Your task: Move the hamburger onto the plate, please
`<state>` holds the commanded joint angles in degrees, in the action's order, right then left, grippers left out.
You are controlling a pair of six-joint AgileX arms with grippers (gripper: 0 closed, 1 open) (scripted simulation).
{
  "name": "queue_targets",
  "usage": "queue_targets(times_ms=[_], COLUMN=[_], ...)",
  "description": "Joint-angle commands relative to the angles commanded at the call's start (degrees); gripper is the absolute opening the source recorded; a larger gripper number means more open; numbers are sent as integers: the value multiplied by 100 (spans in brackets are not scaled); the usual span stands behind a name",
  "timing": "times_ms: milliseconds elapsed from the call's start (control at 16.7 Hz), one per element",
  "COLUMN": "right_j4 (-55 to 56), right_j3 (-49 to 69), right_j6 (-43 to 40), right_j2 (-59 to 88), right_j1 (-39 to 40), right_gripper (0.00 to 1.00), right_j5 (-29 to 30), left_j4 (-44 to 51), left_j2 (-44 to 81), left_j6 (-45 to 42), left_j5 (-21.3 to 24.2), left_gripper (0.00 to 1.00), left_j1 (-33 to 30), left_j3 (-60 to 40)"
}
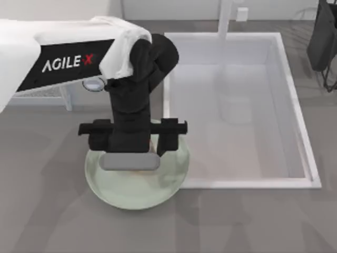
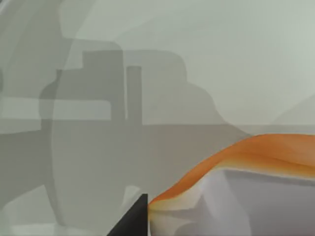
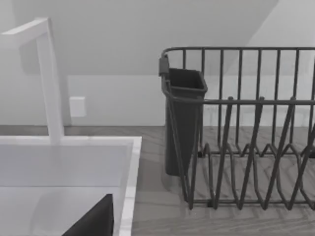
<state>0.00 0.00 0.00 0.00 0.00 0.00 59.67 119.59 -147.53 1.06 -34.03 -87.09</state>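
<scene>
While the left gripper [image 1: 138, 158] hangs low over the plate [image 1: 105, 187], just left of the sink's [image 1: 295, 105] edge, the hamburger [image 2: 256, 152] sits beside one fingertip; its grip cannot be told.

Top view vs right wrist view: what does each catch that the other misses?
Top view alone: the left arm reaching over the pale green plate, its left gripper low above the dish, at the table's left beside the sink.

Right wrist view alone: much of the dark wire dish rack with its dark cutlery holder, standing on the counter; the top view catches just a dark corner at its upper right.

Both: the white sink basin, the white faucet and the small white wall plate.
</scene>
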Motion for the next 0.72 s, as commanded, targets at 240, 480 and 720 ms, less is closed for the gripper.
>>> queue_targets(times_ms=[240, 480, 720], right_j4=[0, 0, 0], right_j3=[0, 0, 0], right_j6=[0, 0, 0], right_j2=[0, 0, 0], right_j1=[0, 0, 0], right_gripper=[100, 100, 100], right_j5=[0, 0, 0], left_j4=[0, 0, 0], left_j2=[0, 0, 0], left_j6=[0, 0, 0], left_j5=[0, 0, 0], left_gripper=[53, 83, 100], left_j1=[0, 0, 0], left_j3=[0, 0, 0])
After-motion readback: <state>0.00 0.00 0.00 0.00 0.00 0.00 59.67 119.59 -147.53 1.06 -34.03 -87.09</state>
